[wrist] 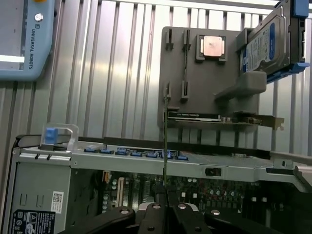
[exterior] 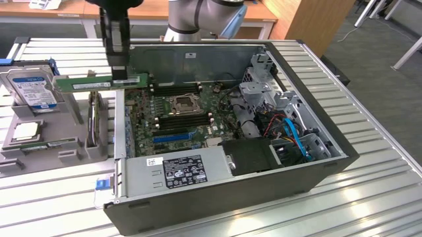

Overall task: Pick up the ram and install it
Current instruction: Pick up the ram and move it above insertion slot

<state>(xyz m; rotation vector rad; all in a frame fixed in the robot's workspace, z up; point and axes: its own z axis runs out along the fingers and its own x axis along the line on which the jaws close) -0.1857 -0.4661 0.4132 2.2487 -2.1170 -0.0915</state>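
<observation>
The ram (exterior: 99, 82) – a long, narrow green board with a pale sticker on its face – hangs clear of every surface at about ten o'clock in the exterior view. It stands on edge, its length running nine to three o'clock. The gripper (exterior: 122, 78) pinches it near the three-o'clock end.
</observation>
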